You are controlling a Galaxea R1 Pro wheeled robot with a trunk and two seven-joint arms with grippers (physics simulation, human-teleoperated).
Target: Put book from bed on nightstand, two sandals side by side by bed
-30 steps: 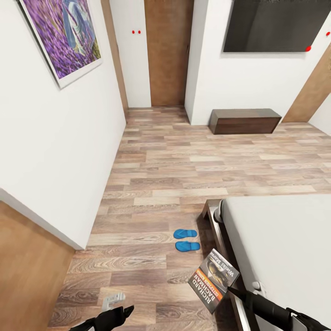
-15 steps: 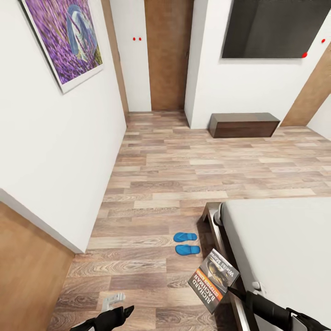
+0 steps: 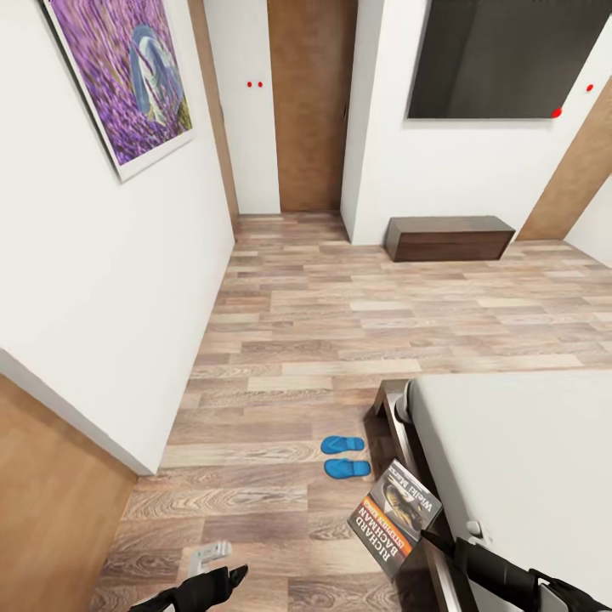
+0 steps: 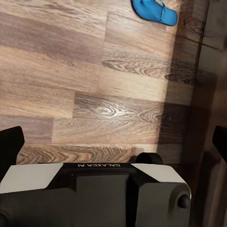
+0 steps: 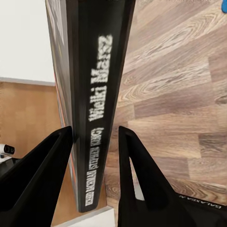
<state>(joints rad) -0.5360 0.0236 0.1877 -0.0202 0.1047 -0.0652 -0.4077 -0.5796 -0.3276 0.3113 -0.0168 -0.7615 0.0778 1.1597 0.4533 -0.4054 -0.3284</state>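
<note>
Your right gripper point(image 5: 94, 142) is pinching the thin dark paperback book with the orange band and white "RICHARD" lettering point(image 3: 395, 517); in the right wrist view both black fingers point(image 5: 45, 161) press against its spine and covers. In the head view you hold the book in the air, tilted, just off the corner of the large low bed with the dark brown wooden frame and pale grey-white mattress point(image 3: 527, 459), above the light wood-plank floor point(image 3: 340, 323).

The two small bright blue flat sandals point(image 3: 344, 456) lie on that floor near the bed's corner, close together and roughly parallel but not touching; one of them point(image 4: 153, 10) shows in the left wrist view.

Your left gripper point(image 3: 223, 568) hangs low over the floor with its fingers spread apart and nothing between them.

Across the room a low dark brown wooden cabinet point(image 3: 448, 238) stands against the white wall under a dark black panel point(image 3: 501, 55). A brown door point(image 3: 310, 106) is at the far end, and a purple flower picture point(image 3: 127, 76) hangs on the wall to your left.
</note>
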